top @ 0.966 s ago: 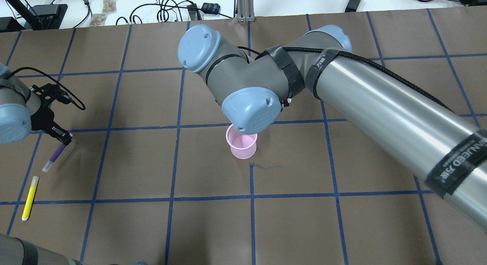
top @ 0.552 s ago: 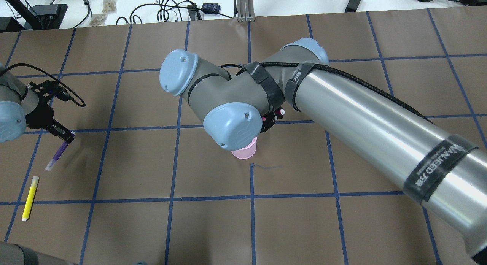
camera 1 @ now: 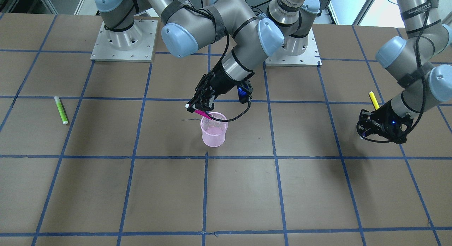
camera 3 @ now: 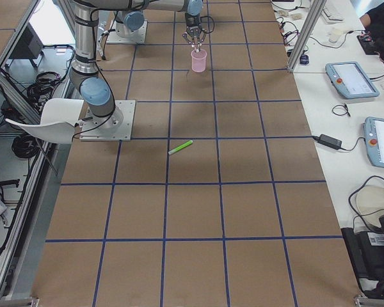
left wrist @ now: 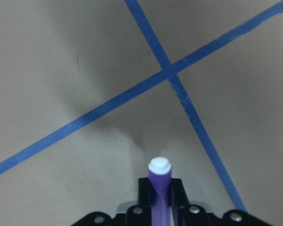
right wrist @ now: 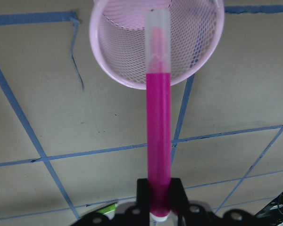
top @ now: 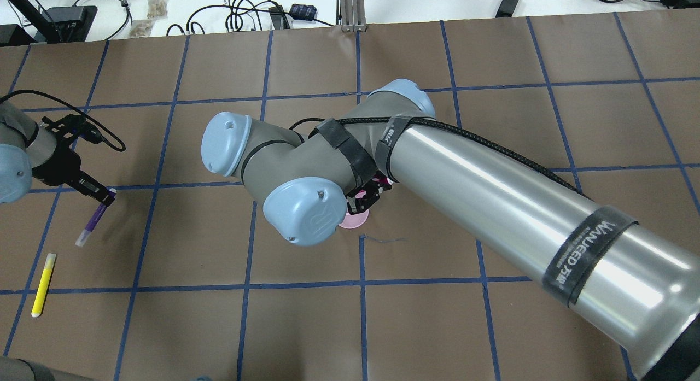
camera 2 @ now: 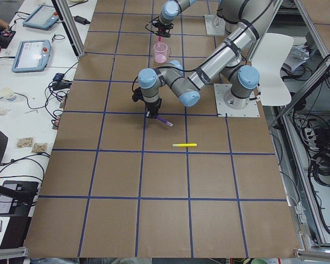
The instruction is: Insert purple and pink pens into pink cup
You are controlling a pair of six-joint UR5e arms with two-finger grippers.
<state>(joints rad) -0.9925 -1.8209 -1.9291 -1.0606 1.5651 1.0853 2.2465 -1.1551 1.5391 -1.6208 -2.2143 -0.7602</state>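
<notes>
The pink mesh cup (camera 1: 213, 130) stands near the table's middle. It also shows in the right wrist view (right wrist: 118, 56) and, partly hidden by the arm, in the overhead view (top: 355, 221). My right gripper (camera 1: 200, 105) is shut on the pink pen (camera 1: 204, 114). The pen is tilted, with its clear-capped tip (right wrist: 157, 28) over the cup's mouth at the rim. My left gripper (top: 105, 197) is far to the left. It is shut on the purple pen (top: 92, 223), which hangs tilted just above the table and shows in the left wrist view (left wrist: 159, 175).
A yellow pen (top: 42, 285) lies on the table near the left gripper. A green pen (camera 1: 60, 110) lies on the robot's right side. The right arm's elbow and forearm (top: 492, 206) span the table's middle. Cables lie beyond the far edge.
My right arm has swung left and down, bringing the pink pen over the cup and covering most of the cup from above. My left gripper has shifted slightly right with the purple pen.
</notes>
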